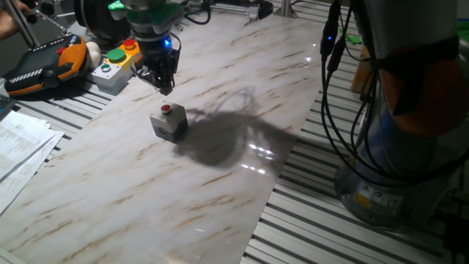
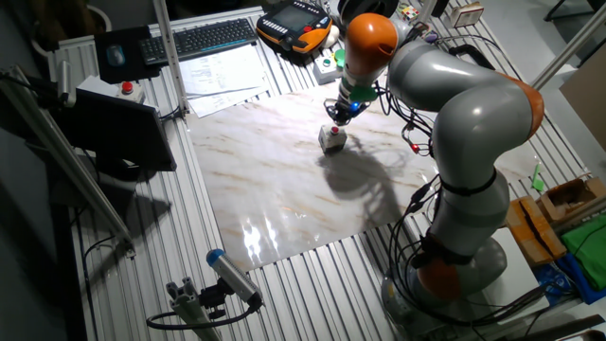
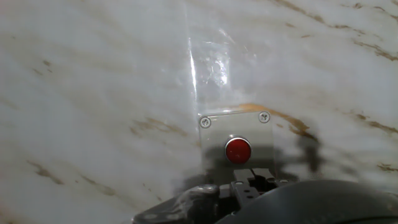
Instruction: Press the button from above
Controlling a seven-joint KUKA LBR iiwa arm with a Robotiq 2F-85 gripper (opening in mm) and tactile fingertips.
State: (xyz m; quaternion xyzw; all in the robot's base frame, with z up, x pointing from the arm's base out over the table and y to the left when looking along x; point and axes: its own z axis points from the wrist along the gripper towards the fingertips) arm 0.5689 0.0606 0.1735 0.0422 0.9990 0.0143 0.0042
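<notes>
The button [image 1: 166,110] is a small round red push-button on top of a small grey cube-shaped box [image 1: 169,125], which stands on the marble-patterned table top. My gripper [image 1: 166,86] hangs a short way above the button, slightly behind it, and does not touch it. In the hand view the red button [image 3: 237,150] lies just ahead of my fingertips [image 3: 244,182], which meet with no gap and hold nothing. The other fixed view shows the gripper [image 2: 338,113] just over the box [image 2: 332,138].
A yellow and grey box with a green and a red button [image 1: 117,61] stands at the table's back left, beside an orange and black teach pendant [image 1: 45,66]. Papers [image 1: 18,143] lie at the left edge. Cables [image 1: 344,110] and the robot base stand at the right.
</notes>
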